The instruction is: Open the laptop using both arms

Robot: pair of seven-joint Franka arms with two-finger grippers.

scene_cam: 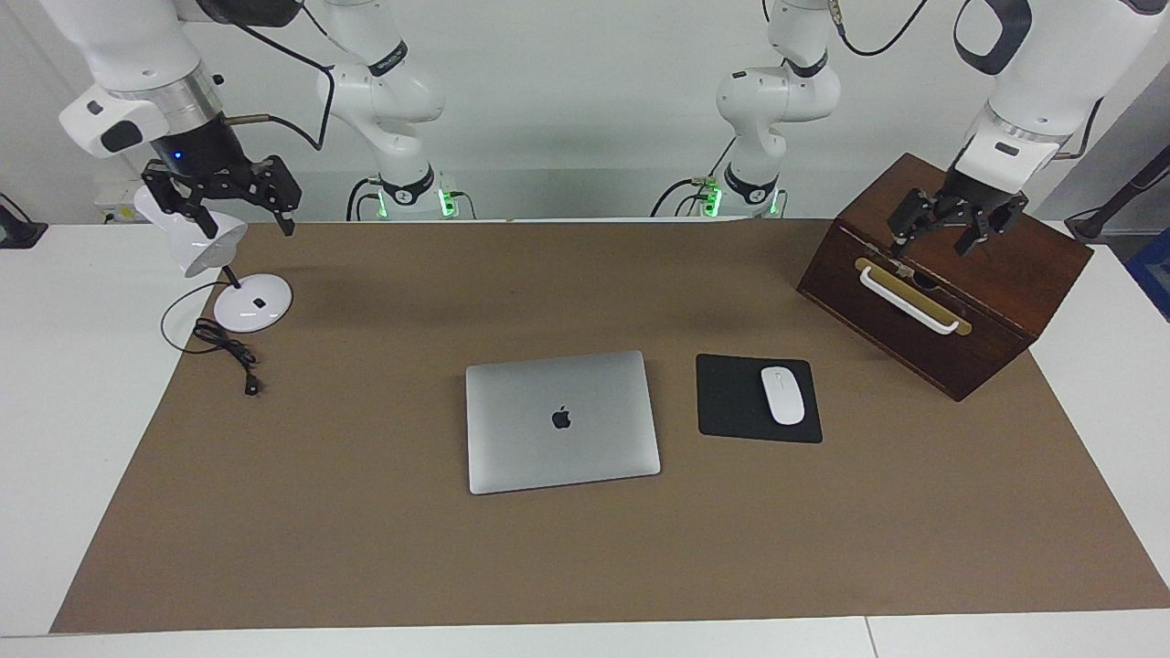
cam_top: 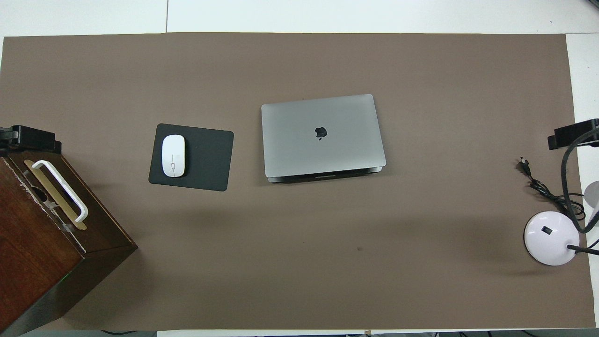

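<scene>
Both claws hang spread wide and empty, left claw [scene_cam: 941, 231] over the wooden box [scene_cam: 996, 302], right claw [scene_cam: 222, 196] over the lamp [scene_cam: 206, 239].

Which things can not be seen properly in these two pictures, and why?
- Overhead view: wooden box is cut off by the frame edge.
- Overhead view: desk lamp head is cut off at the frame edge.
- Facing view: right gripper partly covers the lamp head.
- Both views: laptop is closed, so its lid hides the inside.
</scene>
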